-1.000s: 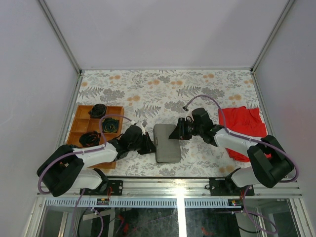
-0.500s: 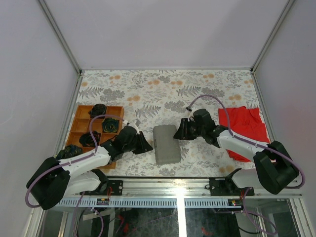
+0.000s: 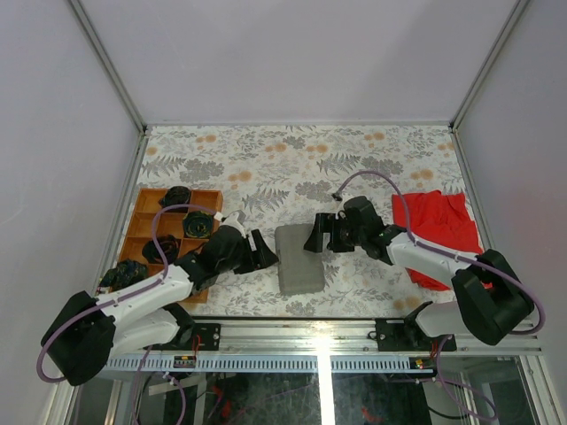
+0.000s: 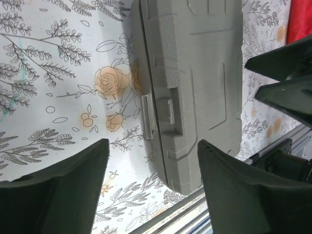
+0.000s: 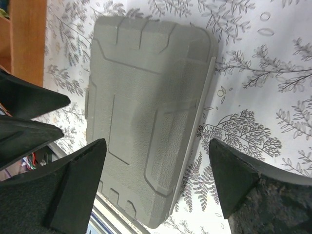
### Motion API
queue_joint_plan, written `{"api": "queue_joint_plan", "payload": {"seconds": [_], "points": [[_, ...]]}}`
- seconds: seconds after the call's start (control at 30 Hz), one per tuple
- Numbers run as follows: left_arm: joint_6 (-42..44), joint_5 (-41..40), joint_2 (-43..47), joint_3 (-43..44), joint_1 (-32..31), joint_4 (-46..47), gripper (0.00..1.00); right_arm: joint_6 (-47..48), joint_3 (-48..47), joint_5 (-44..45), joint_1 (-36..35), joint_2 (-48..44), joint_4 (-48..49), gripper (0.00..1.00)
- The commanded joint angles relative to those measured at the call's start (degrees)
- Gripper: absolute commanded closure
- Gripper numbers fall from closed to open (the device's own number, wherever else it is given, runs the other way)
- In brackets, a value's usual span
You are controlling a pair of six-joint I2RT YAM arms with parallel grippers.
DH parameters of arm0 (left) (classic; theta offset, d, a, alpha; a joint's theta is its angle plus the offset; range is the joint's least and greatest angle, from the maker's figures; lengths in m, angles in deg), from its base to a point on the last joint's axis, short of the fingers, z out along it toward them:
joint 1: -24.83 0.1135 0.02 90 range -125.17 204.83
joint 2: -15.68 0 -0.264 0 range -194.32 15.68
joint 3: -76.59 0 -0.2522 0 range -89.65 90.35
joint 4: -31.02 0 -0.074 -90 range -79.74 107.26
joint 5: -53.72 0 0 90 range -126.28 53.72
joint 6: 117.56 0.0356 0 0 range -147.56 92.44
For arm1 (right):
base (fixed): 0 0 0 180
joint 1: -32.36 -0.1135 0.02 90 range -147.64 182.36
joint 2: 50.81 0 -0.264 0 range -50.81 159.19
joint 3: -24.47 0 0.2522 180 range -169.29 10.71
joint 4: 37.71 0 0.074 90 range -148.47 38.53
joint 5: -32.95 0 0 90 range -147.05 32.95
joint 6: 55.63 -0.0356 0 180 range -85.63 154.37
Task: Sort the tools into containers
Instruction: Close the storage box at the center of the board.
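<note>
– Case [image 3: 299,258] position?

– It lies closed and flat on the table [image 3: 310,168], in the middle, near the front. Its long axis runs from the near edge toward the far wall, leaning slightly. The latch [image 4: 150,116] sits on the long side that faces the left arm.

– And the grippers?

– The left gripper [image 3: 261,251] stands just beside that latch side, fingers spread wide, holding nothing. The right gripper [image 3: 317,237] is at the case's far right corner, also spread wide and empty. Whether it touches the lid, I cannot tell.

– What is around it?

– The near short end comes close to the metal rail [image 3: 319,329] along the table's front edge. On the left, the wooden tray [image 3: 142,221] lies near, with the left gripper between tray and case. On the right, the red cloth [image 3: 434,221] lies well apart. Beyond the far end the floral covering runs bare to the back wall.

– Surfaces?

– The case is grey moulded plastic, a rounded rectangle with a pebbled grain and smooth raised panels on the lid. The tray is orange-brown wood, split into square compartments with dark items in several. The cloth is crumpled.
</note>
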Motion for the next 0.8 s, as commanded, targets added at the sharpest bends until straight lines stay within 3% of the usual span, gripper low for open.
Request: {"api": "queue_joint_plan", "payload": {"seconds": [0.0, 0.17, 0.37, 0.6, 0.77], "points": [[-0.2, -1.5, 0.1, 1.8, 0.4, 1.2, 0.23, -0.2, -2.4, -1.4, -2.0, 3.1, 2.5, 0.07], [-1.0, 1.2, -3.7, 2.4, 0.4, 4.9, 0.15, -1.0, -2.7, -2.1, -3.0, 6.1, 4.0, 0.10], [-1.2, 1.8, -9.9, 4.9, 0.4, 6.6, 0.14, -2.9, -1.9, -1.1, -3.2, 8.5, 4.0, 0.22], [-1.8, -0.8, -15.4, 8.9, -0.2, 3.1, 0.24, -4.4, -0.5, -1.1, -3.2, 10.5, 4.7, 0.37], [-2.0, -1.7, -15.8, 9.3, -1.9, 2.2, 0.33, -5.8, 0.8, -0.8, -3.2, 10.7, 5.8, 0.40]]}}
